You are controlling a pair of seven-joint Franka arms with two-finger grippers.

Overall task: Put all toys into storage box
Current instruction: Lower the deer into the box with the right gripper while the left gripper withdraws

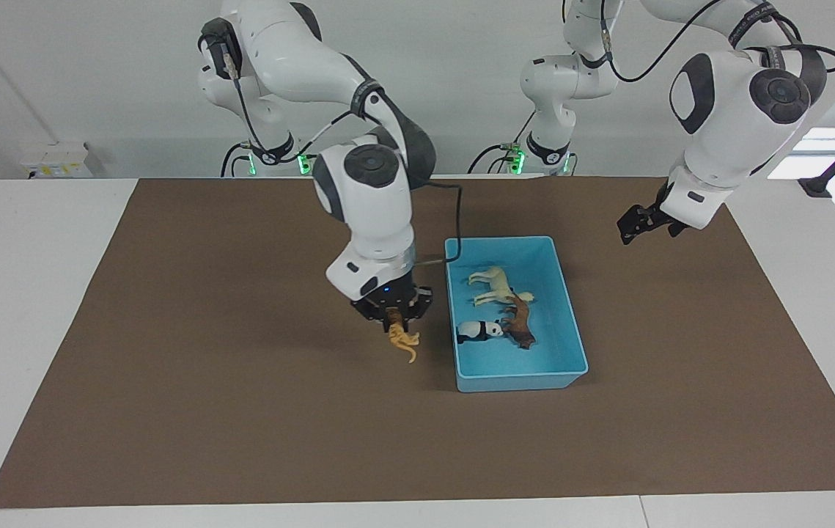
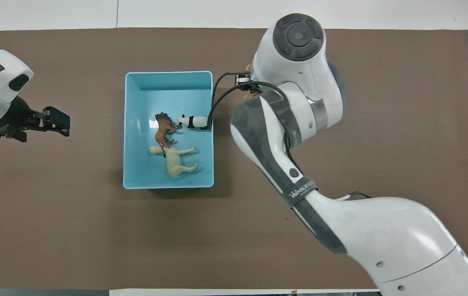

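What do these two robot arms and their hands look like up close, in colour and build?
Both arms are glossy white, rounded segments joined by dark grey round joint caps. Black cables loop along them, and a grey band on the right arm bears lettering. Each ends in a small black two-fingered hand: the right hand and the left hand. Green lights glow at the bases.

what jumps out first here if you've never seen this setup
The right gripper holds the orange tiger in the air over the brown mat, beside the light blue storage box and not yet over it. In the box lie the cream horse, the lion and the panda, close together. The left gripper waits in the air toward the left arm's end of the table.
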